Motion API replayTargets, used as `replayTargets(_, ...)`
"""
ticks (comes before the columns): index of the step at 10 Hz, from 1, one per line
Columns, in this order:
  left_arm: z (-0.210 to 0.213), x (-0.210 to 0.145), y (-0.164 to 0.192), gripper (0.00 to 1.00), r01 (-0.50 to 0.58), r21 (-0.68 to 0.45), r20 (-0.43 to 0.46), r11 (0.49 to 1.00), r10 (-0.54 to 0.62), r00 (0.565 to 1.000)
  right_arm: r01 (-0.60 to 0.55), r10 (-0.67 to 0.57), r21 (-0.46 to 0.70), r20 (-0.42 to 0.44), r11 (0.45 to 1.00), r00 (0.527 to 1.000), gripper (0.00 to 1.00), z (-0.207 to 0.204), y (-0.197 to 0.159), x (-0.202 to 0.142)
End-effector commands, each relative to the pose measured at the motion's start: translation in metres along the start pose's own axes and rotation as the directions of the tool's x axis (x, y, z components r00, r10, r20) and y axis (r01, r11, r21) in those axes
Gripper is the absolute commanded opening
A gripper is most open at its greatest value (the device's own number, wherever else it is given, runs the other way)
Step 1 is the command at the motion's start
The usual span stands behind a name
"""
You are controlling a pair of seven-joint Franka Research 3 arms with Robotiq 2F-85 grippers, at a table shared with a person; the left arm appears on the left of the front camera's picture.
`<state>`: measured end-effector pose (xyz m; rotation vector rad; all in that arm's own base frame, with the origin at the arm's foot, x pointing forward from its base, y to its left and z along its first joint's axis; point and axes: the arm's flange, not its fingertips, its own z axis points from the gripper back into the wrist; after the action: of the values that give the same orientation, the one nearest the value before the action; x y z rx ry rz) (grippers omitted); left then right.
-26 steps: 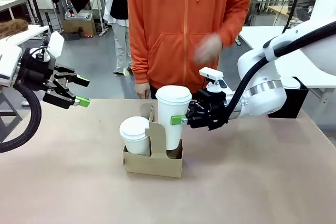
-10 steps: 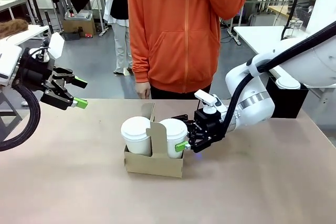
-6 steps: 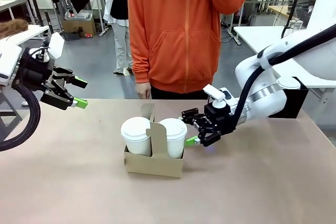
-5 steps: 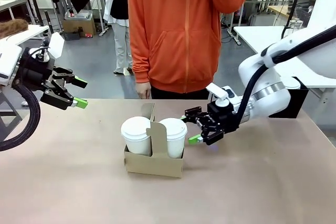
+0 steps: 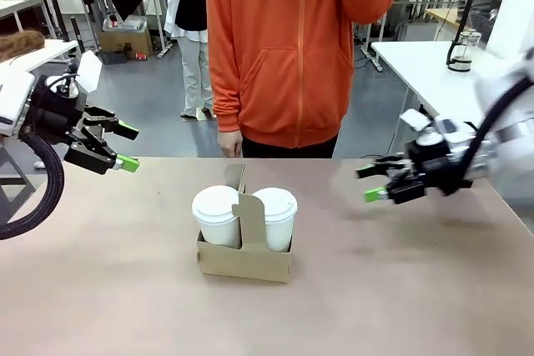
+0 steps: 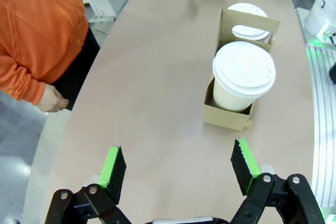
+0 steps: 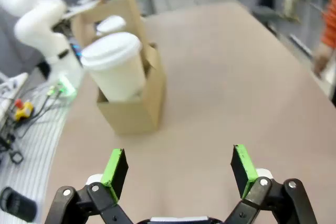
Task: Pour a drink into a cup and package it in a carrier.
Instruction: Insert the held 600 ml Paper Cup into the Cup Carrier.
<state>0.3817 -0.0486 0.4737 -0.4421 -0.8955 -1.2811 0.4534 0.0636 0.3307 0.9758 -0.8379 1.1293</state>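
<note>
Two grippers were open at this moment, and neither held anything. The right gripper (image 5: 374, 183) hung above the table's right part with its jaws spread wide, well apart from the carrier (image 5: 244, 258). A second before, it was low beside the right cup with its fingers around it; half a second before, it had already let go and stood just beside the carrier. Since then it had drawn back to the right, and its arm looked blurred. From the right wrist camera, the green pads (image 7: 116, 168) stood wide with only the bare table between them, and the carrier (image 7: 134, 113) lay farther off.

The left gripper (image 5: 125, 146) hung in the air over the left edge of the table, in the same place as in all the earlier pictures, its jaws also spread (image 6: 178, 167).

Both white cups sat in the brown carrier near the middle of the table, each with a lid: the left cup (image 5: 215, 215) and the right cup (image 5: 275, 216), with the upright handle between them. Earlier the right cup was lifted above its hole; now it was seated as deep as the other.

The table (image 5: 417, 289) was a plain light brown surface. A person in an orange hoodie (image 5: 296, 47) stood at the far side, one hand (image 5: 229, 142) hanging near the table's edge. Behind were white tables, and a glass pitcher (image 5: 461, 49) stood on one at the right.
</note>
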Motion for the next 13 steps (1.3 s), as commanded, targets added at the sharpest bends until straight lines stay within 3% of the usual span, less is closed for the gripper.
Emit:
replayTargets(1,-0.002,0.001,0.001,1.00,-0.010,0.002,0.029,1.000,0.010,1.000,0.168,-0.175,-0.133,-0.044,0.977,0.984,1.00,0.053,0.023,0.003)
replayTargets(3,-0.002,0.001,0.001,1.00,-0.010,0.002,0.029,1.000,0.010,1.000,0.211,-0.236,-0.273,-0.064,0.939,0.970,1.00,0.101,0.030,-0.010)
replayTargets(5,-0.002,0.001,0.001,1.00,-0.010,0.002,0.029,1.000,0.010,1.000,0.222,-0.255,-0.347,-0.051,0.911,0.966,1.00,0.119,0.037,-0.014)
replayTargets(7,-0.002,0.001,0.001,1.00,-0.010,0.002,0.029,1.000,0.010,1.000,0.238,-0.284,-0.371,-0.074,0.897,0.956,1.00,0.116,0.035,-0.017)
replayTargets(8,-0.002,0.001,0.001,1.00,-0.010,0.002,0.029,1.000,0.010,1.000,0.303,-0.344,-0.375,-0.046,0.876,0.938,1.00,0.111,0.038,-0.014)
replayTargets(9,-0.002,0.001,0.001,1.00,-0.010,0.002,0.029,1.000,0.010,1.000,0.210,-0.244,-0.357,-0.053,0.910,0.968,1.00,0.127,0.031,-0.021)
replayTargets(13,-0.002,0.001,0.001,1.00,-0.010,0.002,0.029,1.000,0.010,1.000,0.210,-0.244,-0.357,-0.053,0.910,0.968,1.00,0.127,0.031,-0.021)
